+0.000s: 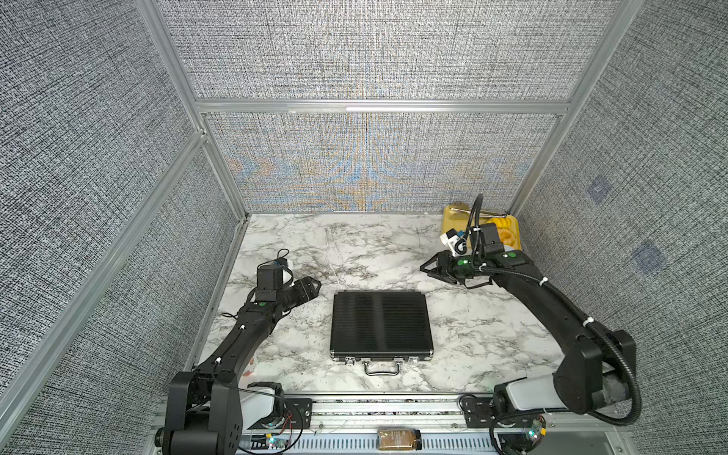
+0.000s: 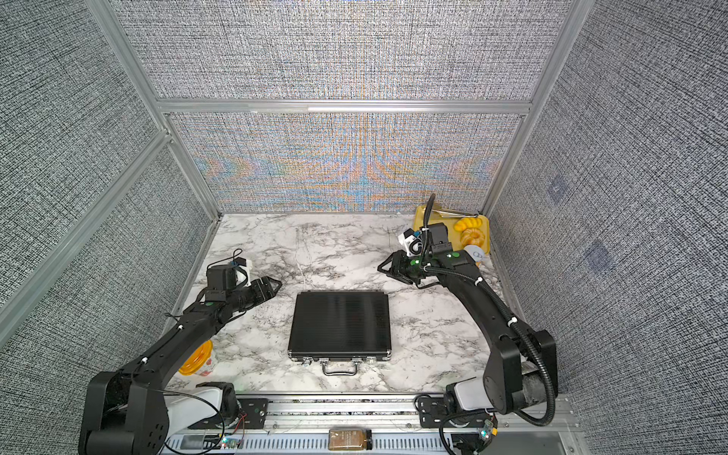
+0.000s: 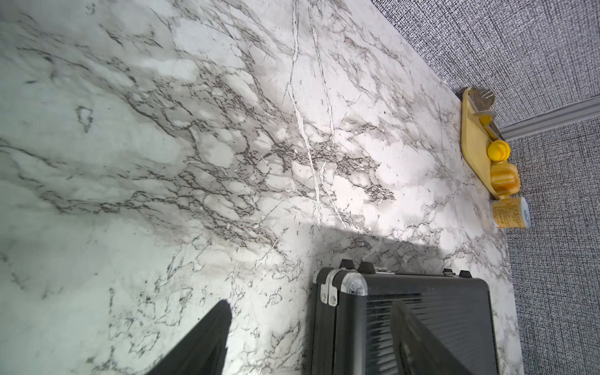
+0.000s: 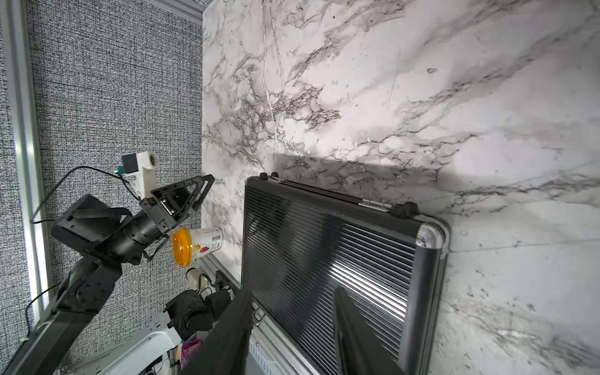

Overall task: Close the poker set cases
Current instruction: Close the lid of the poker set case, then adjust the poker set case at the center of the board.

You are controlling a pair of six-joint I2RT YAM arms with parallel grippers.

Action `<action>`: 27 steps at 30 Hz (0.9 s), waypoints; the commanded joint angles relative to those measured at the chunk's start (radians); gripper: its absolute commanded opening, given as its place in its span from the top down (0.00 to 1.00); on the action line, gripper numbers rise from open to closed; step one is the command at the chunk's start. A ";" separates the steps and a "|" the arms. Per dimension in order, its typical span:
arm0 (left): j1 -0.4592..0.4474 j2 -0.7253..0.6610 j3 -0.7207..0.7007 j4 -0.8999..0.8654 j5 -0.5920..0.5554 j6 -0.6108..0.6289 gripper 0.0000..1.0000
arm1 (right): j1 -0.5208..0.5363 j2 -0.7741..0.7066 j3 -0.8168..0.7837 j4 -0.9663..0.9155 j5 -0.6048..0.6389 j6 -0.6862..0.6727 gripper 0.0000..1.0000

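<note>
The poker set case lies flat in the middle of the marble table, black and ribbed with silver edges. Its lid is down and its handle faces the front edge. Whether the latches are fastened I cannot tell. My left gripper hovers beyond the case's far left corner, open and empty; in the left wrist view that corner shows between its fingers. My right gripper hangs above the table off the far right corner, open, with the case's lid seen past its fingers.
A yellow tray with yellow and orange pieces sits in the back right corner, a small labelled can beside it. A cup with an orange lid lies under the left arm. A brown bottle rests on the front rail.
</note>
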 commanded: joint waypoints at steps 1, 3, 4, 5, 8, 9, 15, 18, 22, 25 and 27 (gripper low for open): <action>-0.002 0.033 0.024 -0.077 0.094 0.058 0.22 | 0.002 -0.024 -0.038 -0.065 0.057 -0.032 0.55; -0.004 0.048 0.015 -0.084 0.137 0.057 0.22 | 0.004 -0.046 -0.079 -0.073 0.084 -0.040 0.54; -0.006 0.041 -0.001 -0.074 0.147 0.048 0.22 | 0.007 -0.057 -0.104 -0.071 0.096 -0.041 0.53; -0.008 0.028 -0.016 -0.066 0.155 0.044 0.22 | 0.011 -0.069 -0.129 -0.070 0.112 -0.042 0.52; -0.014 -0.026 -0.048 -0.078 0.166 0.047 0.21 | 0.027 -0.104 -0.210 -0.058 0.149 -0.040 0.49; -0.017 -0.042 -0.055 -0.087 0.173 0.049 0.21 | 0.030 -0.119 -0.249 -0.049 0.157 -0.035 0.48; -0.099 -0.155 -0.094 -0.162 0.173 0.046 0.21 | 0.052 -0.195 -0.433 0.100 0.140 0.015 0.42; -0.180 -0.200 -0.125 -0.157 0.149 0.012 0.21 | 0.054 -0.212 -0.500 0.163 0.137 0.039 0.39; -0.248 -0.239 -0.184 -0.150 0.131 -0.058 0.21 | 0.074 -0.222 -0.577 0.243 0.138 0.075 0.38; -0.281 -0.268 -0.225 -0.147 0.113 -0.098 0.22 | 0.096 -0.225 -0.618 0.298 0.152 0.092 0.38; -0.297 -0.283 -0.251 -0.132 0.107 -0.118 0.23 | 0.111 -0.227 -0.642 0.343 0.164 0.103 0.38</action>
